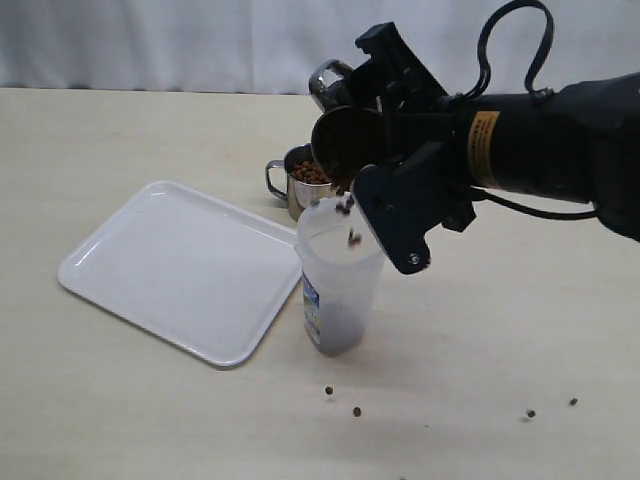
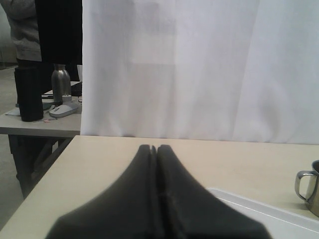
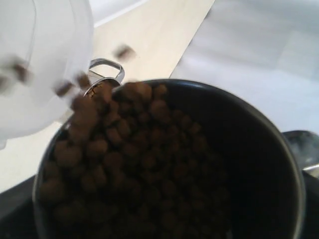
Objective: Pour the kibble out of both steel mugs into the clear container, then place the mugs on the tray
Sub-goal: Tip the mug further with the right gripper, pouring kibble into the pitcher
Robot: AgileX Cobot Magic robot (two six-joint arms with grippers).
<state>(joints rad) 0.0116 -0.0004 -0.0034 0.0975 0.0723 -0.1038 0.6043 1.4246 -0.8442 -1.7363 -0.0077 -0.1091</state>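
My right gripper (image 1: 396, 140) is shut on a steel mug (image 1: 345, 140), tilted with its mouth above the clear container (image 1: 338, 285). Kibble (image 3: 124, 149) fills this mug in the right wrist view. A few pellets (image 1: 348, 206) are dropping into the container (image 3: 40, 64), which holds a dark layer at its bottom. The second steel mug (image 1: 298, 182) stands upright behind the container with kibble in it. The white tray (image 1: 185, 265) lies left of the container with nothing on it. My left gripper (image 2: 153, 148) is shut with nothing in it, well above the table; the tray's corner (image 2: 266, 209) and the second mug's handle (image 2: 303, 183) show beside it.
Several loose pellets (image 1: 357, 411) lie on the table in front of the container, and two more lie to the right (image 1: 530, 413). A white curtain (image 1: 150, 40) hangs behind the table. In the left wrist view, a side table (image 2: 40, 124) with bottles stands beyond the table's edge.
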